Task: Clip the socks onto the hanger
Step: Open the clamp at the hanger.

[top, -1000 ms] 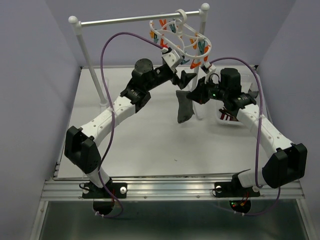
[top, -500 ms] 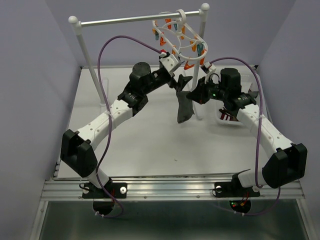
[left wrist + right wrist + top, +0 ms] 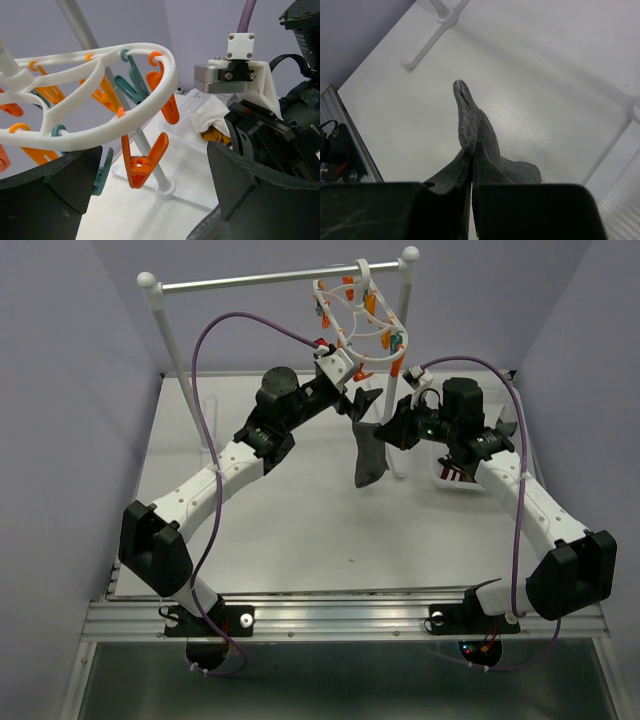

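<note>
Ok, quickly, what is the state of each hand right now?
Left hand: open, holding nothing.
Right hand: closed on the dark grey sock.

One hanger [image 3: 166,75], one grey sock [image 3: 368,456], one rail [image 3: 250,280], perhaps ten clips [image 3: 145,161].

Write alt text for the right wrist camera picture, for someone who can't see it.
The right claw, shut, pinches a dark grey sock that hangs over the white table. The white foot of a rail stand lies on the table beyond it.
</note>
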Motion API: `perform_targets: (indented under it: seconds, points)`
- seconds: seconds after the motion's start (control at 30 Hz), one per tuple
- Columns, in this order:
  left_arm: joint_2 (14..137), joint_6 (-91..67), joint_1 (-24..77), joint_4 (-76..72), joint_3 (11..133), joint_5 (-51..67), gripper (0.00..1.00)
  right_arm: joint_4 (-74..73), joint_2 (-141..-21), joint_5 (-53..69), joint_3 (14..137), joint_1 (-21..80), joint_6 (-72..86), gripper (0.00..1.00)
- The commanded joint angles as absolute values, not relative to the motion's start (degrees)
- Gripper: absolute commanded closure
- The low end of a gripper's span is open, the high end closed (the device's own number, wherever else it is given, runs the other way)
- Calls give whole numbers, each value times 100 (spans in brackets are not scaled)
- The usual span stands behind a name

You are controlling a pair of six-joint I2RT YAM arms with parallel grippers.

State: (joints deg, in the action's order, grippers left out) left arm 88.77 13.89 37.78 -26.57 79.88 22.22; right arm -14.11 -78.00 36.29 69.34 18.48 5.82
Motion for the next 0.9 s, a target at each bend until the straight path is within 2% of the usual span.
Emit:
perform_targets:
  seconds: [0.0,0.13,0.33,0.87]
  points:
    - [8728,1520,3788,-3234,8007,2013,1,-1037,-7594,3735,6943,1890,589,97]
    - [8684,1538,3788,-3322,7981,2030,2,-1028,-7594,3735,6935,1890,589,97]
    - [8570,1538,3788,-3471,7840,1882,7,-1011,-7585,3762,6917,1890,589,96]
    - [8868,1072,3806,-4842,7471,2065,5,-932,-7690,3806,6900,1890,624,95]
